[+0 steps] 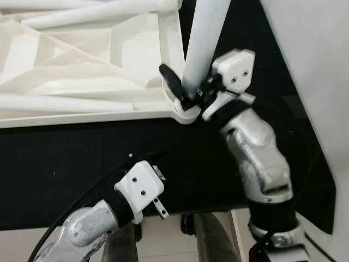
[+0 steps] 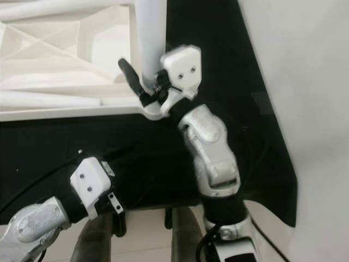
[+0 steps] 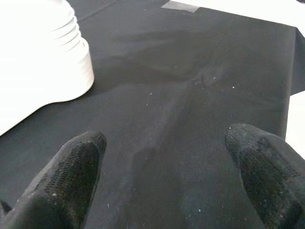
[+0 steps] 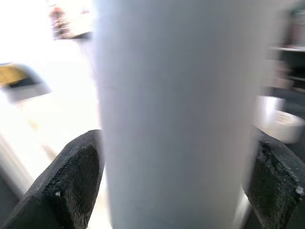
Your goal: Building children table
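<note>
The right gripper (image 1: 185, 90) clamped a white table leg (image 1: 204, 38) standing in the upturned tabletop's (image 1: 82, 65) corner; the left gripper (image 3: 167, 171) hovered spread over black cloth (image 3: 200, 95).

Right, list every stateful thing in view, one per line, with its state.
Table leg: upright, foot at the tabletop's corner socket, gripped near its base.
Tabletop: upside down on the black cloth, spare legs lying in it.
Right gripper: shut on the table leg.
Left gripper: open, holding nothing, above the cloth.
</note>
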You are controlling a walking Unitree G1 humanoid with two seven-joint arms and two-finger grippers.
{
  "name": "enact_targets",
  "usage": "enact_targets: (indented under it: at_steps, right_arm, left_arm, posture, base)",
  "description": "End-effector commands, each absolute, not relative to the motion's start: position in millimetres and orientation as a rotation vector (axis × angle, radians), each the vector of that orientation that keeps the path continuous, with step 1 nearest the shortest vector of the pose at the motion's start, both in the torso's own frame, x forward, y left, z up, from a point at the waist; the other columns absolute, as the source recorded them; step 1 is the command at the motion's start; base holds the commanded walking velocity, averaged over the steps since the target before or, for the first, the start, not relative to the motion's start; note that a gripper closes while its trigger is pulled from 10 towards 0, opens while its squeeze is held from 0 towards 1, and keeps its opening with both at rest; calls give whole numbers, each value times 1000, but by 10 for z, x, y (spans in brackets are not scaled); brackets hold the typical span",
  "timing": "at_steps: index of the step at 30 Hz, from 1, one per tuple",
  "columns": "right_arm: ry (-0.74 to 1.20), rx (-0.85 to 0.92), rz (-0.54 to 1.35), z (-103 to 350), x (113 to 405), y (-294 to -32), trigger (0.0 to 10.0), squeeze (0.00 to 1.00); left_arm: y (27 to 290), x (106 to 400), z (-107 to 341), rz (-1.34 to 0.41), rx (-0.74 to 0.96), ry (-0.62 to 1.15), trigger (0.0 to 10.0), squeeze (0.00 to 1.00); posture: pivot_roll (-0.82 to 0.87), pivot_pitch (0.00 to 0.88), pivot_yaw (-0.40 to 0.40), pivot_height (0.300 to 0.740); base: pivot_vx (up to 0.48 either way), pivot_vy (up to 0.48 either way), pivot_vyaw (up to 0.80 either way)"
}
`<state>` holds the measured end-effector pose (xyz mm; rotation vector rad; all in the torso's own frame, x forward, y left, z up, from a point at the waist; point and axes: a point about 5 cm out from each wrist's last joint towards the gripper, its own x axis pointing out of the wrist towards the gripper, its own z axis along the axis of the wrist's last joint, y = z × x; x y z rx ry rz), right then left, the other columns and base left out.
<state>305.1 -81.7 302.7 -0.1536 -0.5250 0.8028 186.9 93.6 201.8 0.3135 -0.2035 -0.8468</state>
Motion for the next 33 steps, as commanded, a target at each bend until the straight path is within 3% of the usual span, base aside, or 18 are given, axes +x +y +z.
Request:
enact_targets:
  at_steps: [1,3,4,5,6,15,26,29,31,32,33]
  right_arm:
    - [-526,-176,970,3029,3055,-797,10000,0]
    - [-503,-215,1047,3034,3110,-824,10000,0]
    - [-482,-238,1101,3026,3131,-834,2667,0]
    - [-482,-238,1101,3026,3131,-834,2667,0]
    - [-456,-265,1153,3007,3142,-842,0,0]
    - [-284,-336,1324,2731,3164,-991,0,0]
    - [-90,-199,1039,2268,2981,-1073,0,0]
    - [23,-151,887,2068,2873,-1015,0,0]
    - [140,-159,322,1821,2890,-1245,0,0]
    - [157,-161,150,1766,2858,-1347,0,0]
    - [157,-161,150,1766,2858,-1347,0,0]
  left_arm:
    - [910,1831,1974,-864,305,-194,10000,0]
    - [916,1828,1979,-861,306,-195,10000,0]
    - [920,1825,1983,-857,305,-195,10000,0]
    - [920,1825,1983,-857,305,-195,10000,0]
    - [924,1824,1985,-854,305,-195,10000,0]
    - [945,1805,1985,-840,298,-190,10000,0]
    - [1032,1801,1985,-784,275,-179,10000,0]
    - [1053,1794,1983,-774,270,-176,10000,0]
    - [1060,1797,1984,-764,269,-179,10000,0]
    - [1059,1798,1986,-761,268,-180,10000,0]
    - [1059,1798,1986,-761,268,-180,10000,0]
  posture:
    - [70,426,-48,740]
    - [77,423,-52,740]
    - [81,420,-56,740]
    - [81,420,-56,740]
    - [85,418,-57,740]
    - [87,407,-62,740]
    - [68,401,-54,740]
    - [65,399,-55,740]
    - [72,398,-67,740]
    - [76,397,-67,740]
    - [76,397,-67,740]
  base:
    - [0,0,0]
    - [0,0,0]
    - [0,0,0]
    - [0,0,0]
    - [0,0,0]
    - [0,0,0]
    - [0,0,0]
    - [0,0,0]
    - [0,0,0]
    - [0,0,0]
    - [0,0,0]
